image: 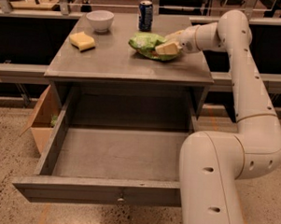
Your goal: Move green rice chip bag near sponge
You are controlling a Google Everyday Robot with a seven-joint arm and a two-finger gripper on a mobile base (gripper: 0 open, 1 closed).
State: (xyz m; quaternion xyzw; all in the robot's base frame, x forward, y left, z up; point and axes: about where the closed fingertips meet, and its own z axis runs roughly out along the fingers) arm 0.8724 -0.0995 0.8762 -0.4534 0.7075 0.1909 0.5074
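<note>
The green rice chip bag is light green and wrinkly and lies on the table top right of centre. The pale yellow sponge lies on the left side of the table, well apart from the bag. My gripper reaches in from the right and is closed on the bag's right end. The arm's cream wrist hides the bag's far right edge.
A white bowl stands at the back left, behind the sponge. A dark blue can stands at the back, just behind the bag. The grey table has an open drawer pulled out below. A cardboard box sits on the floor at left.
</note>
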